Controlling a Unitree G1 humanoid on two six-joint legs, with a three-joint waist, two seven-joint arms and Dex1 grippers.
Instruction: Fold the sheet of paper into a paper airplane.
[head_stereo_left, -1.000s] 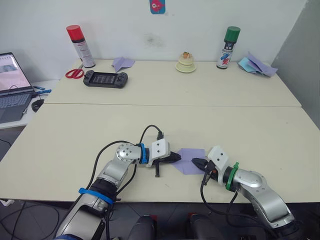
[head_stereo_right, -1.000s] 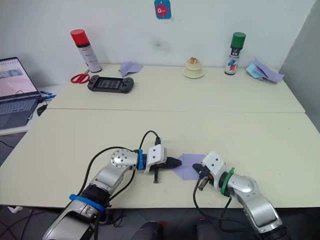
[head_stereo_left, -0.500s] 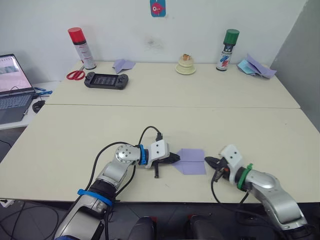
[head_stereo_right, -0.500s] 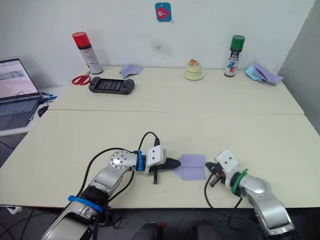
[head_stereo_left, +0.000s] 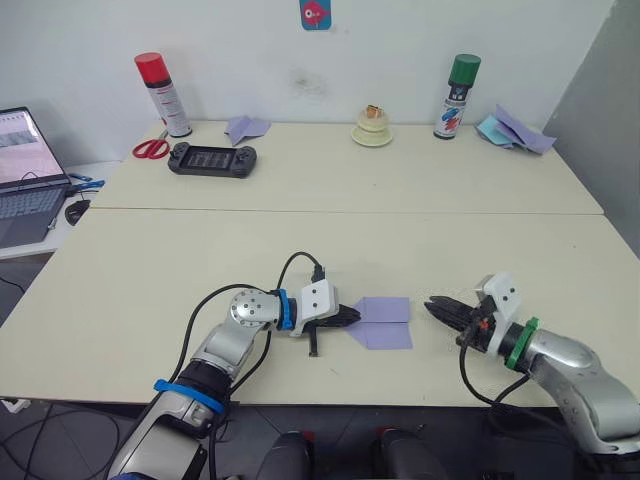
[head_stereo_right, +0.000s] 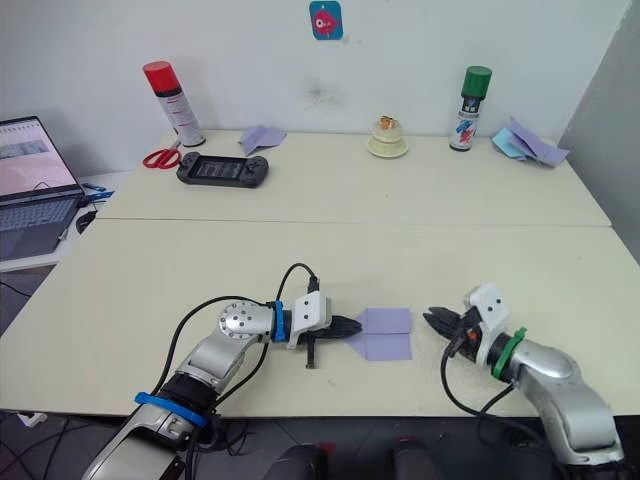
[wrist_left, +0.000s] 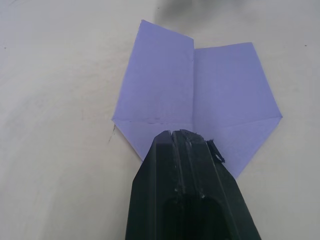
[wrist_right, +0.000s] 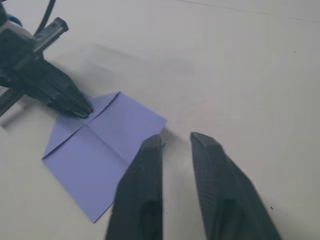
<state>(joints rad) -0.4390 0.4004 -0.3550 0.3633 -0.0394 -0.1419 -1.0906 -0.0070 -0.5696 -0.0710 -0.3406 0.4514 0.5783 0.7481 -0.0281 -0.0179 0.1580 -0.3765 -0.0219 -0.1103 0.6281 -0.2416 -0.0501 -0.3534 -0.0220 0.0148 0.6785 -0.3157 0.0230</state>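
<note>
Lying flat near the table's front edge, the paper airplane has its point pressed under the left gripper, whose fingers are closed together. The right gripper hovers just beside its square end, fingers slightly parted. Spray can lettering is unreadable.

The paper lies flat near the desk's front edge, its point toward the left gripper, whose tips rest on that point. The right gripper sits just beside the paper's square end, apart from it. Along the far edge stand a red-capped can, scissors, console, dart and green-capped can.
</note>
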